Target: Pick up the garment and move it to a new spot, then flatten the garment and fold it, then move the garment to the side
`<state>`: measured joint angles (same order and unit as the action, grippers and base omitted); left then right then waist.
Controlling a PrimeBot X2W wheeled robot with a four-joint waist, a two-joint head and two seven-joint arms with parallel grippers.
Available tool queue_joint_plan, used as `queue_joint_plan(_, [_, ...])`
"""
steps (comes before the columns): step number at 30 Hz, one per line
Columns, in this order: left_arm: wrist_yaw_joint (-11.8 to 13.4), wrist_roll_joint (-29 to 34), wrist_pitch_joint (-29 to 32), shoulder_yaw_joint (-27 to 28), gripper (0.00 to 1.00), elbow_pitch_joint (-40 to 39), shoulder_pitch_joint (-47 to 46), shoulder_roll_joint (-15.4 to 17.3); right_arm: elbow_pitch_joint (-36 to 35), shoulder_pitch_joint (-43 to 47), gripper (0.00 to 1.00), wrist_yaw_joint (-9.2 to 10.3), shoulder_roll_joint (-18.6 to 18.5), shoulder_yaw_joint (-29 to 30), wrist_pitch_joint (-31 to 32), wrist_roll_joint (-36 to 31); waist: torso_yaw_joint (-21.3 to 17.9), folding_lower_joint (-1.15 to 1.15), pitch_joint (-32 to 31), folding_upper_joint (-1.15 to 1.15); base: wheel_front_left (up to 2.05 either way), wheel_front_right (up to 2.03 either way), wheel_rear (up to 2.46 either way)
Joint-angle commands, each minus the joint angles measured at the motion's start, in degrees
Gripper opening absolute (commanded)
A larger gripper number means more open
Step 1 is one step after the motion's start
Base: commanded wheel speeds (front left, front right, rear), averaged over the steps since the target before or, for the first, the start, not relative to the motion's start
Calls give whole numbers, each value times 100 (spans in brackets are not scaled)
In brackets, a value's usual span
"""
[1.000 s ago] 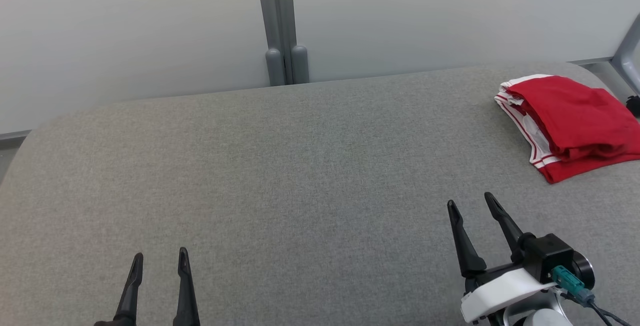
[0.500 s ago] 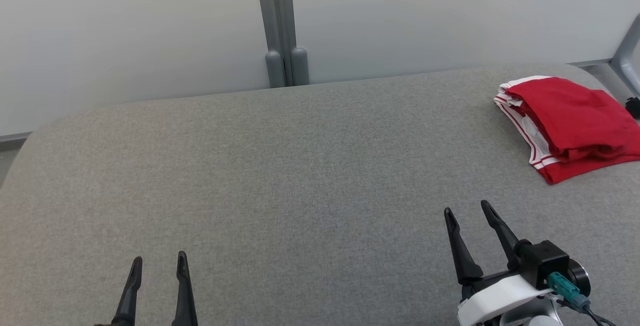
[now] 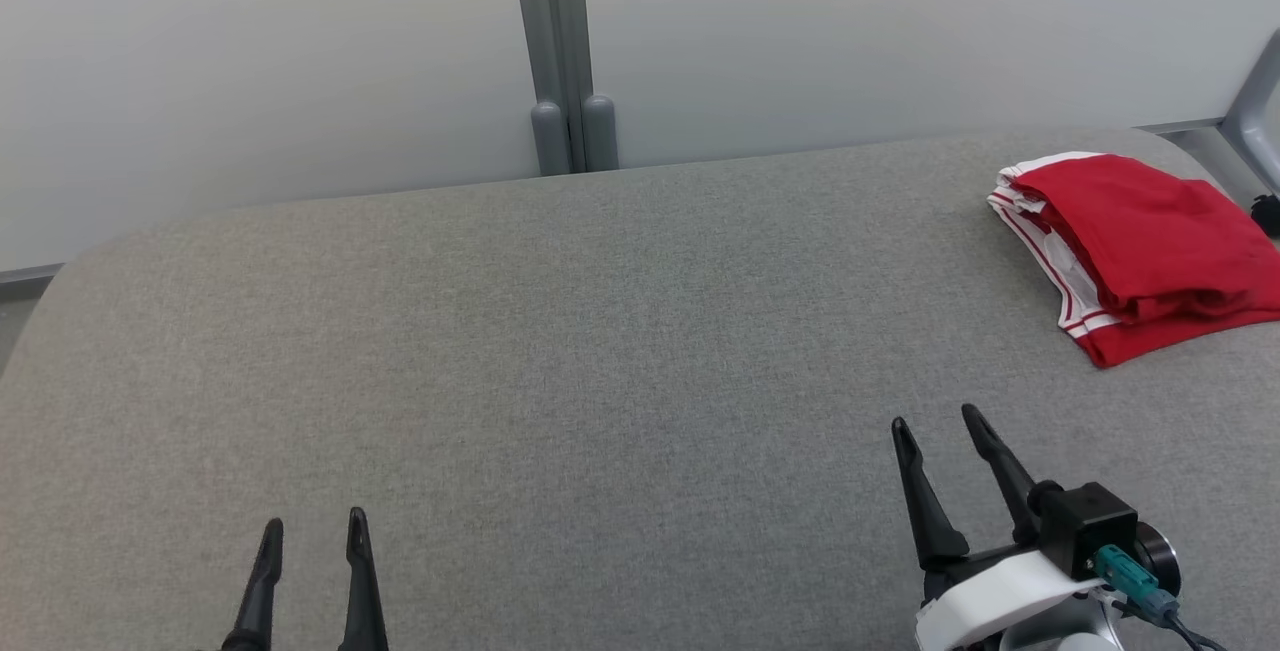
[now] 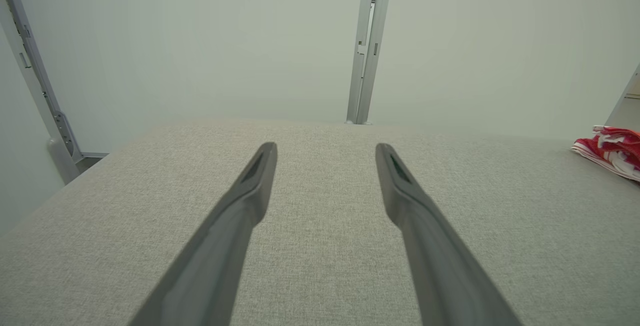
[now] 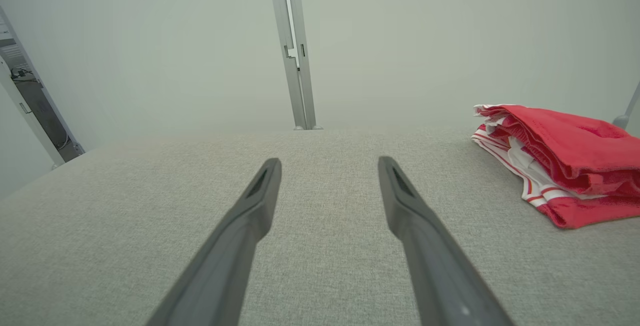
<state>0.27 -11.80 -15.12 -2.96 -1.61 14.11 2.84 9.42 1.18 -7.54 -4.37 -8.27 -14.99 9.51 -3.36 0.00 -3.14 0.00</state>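
The left gripper (image 3: 313,523) is hovering over the table (image 3: 600,331), fingers spread, gripping nothing. The right gripper (image 3: 934,419) is hovering likewise, splayed and empty. The garment (image 3: 1150,241), red with white trim, is lying folded at the table's far right, well apart from both.

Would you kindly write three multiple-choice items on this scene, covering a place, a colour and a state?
1. In the head view, the garment lies on the grey surface at its:
A) near left B) centre C) far right
2. The garment is mainly:
A) blue B) red C) green
3. The right claw is:
A) open and empty B) shut on the garment C) shut on nothing
Answers: 1 C, it sits by the far right edge; 2 B, red cloth with white striped trim; 3 A, it stands wide open with nothing in it.
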Motion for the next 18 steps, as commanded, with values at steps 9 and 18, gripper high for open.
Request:
queue_joint_plan(9, [-45, -690, 121, -4, 0, 221, -129, 31, 137, 23, 0, 0, -13, 57, 134, 706, 15, 0, 16, 0, 0, 0, 0])
queue_joint_plan(18, [-142, -1652, 312, 37, 0, 410, -381, 90, 186, -89, 0, 1, -46, 168, 332, 1683, 39, 0, 39, 0, 0, 0, 0])
